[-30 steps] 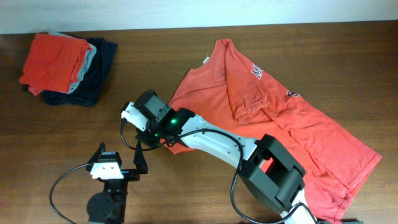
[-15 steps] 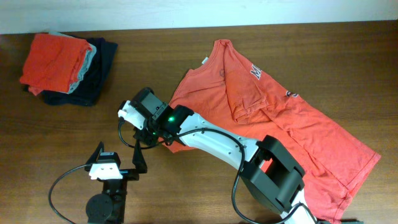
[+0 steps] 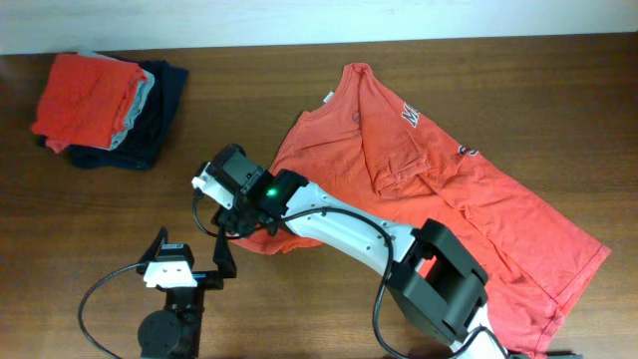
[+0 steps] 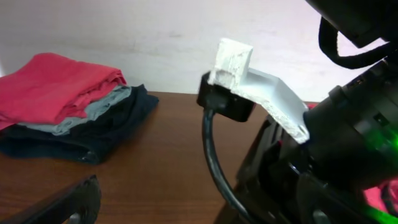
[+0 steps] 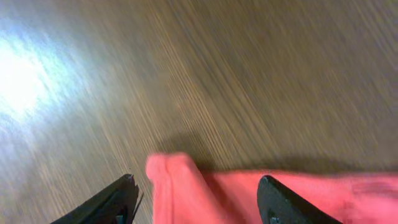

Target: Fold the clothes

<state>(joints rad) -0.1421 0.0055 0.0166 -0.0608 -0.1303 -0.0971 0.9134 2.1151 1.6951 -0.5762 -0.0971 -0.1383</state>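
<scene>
One orange-red T-shirt (image 3: 478,199) lies open on the tabletop (image 3: 558,90). Its long axis runs on a diagonal from the far middle, where the collar is, to the near right, where the hem ends. As we judge it, the coming move takes the right pincer off to the right, away from the shirt's leftmost corner; we cannot tell whether that is a sleeve end or a fold of the body. It lies flat on the wood directly between the fingers of the right pincer (image 5: 198,190), whose arm reaches across from the near right, and all the rest of the shirt stretches away to the right of it. In the right wrist view those fingers stand well apart on either side of the corner and do not press it, so we read this pincer as open and holding nothing. The left pincer (image 3: 191,249) sits just near and left of that spot over bare wood, spread wide and empty; it is close, but the right one is nearer the cloth. Well apart at the far left, a folded orange-red shirt (image 3: 85,90) tops a grey garment (image 4: 93,113) and a navy garment (image 4: 115,134).
</scene>
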